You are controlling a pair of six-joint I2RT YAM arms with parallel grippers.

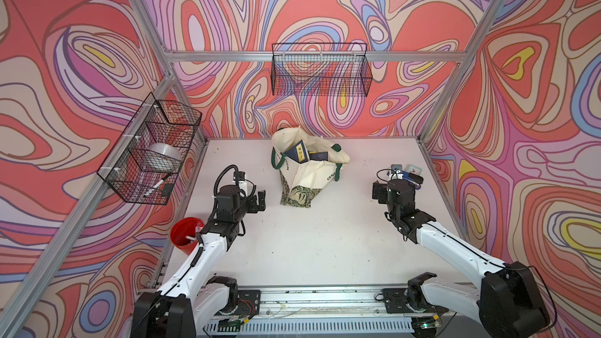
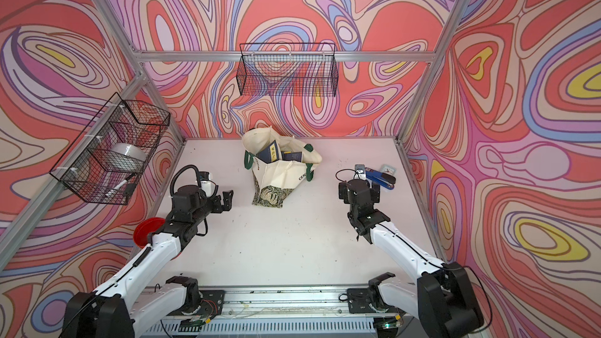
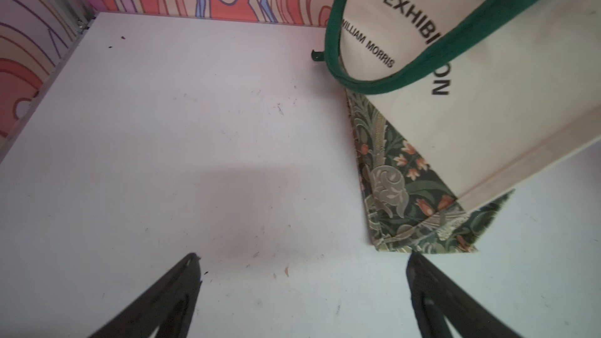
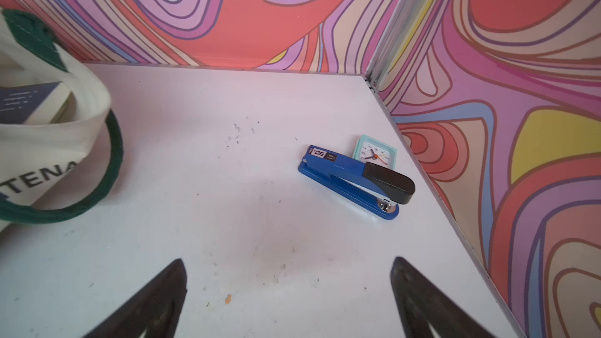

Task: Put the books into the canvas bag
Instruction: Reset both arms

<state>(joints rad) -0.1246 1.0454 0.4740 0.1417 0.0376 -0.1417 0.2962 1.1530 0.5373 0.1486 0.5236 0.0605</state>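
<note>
Scanning from the left: wire basket (image 1: 153,154) on the side frame and red cup (image 1: 185,234) at the table (image 1: 309,248) edge, neither of them mine to touch. The left gripper (image 3: 303,256) hangs low over bare table, jaws spread wide, nothing between them.

The canvas bag (image 1: 312,170) sits mid-table toward the back wall, between the two arms. Its long axis runs away from me: leafy base nearest, mouth at the far end. In the left wrist view the base corner lies just beside one finger, so I judge the left arm the nearer one.

Two navy books (image 1: 299,152) lean inside the bag mouth. I see no book loose on the table and cannot tell what lies deeper in the bag.

The right gripper (image 4: 288,261) is also spread and empty, well apart from the bag. Beyond it are a blue stapler (image 4: 351,177) and a small clock (image 4: 377,152), both irrelevant.
</note>
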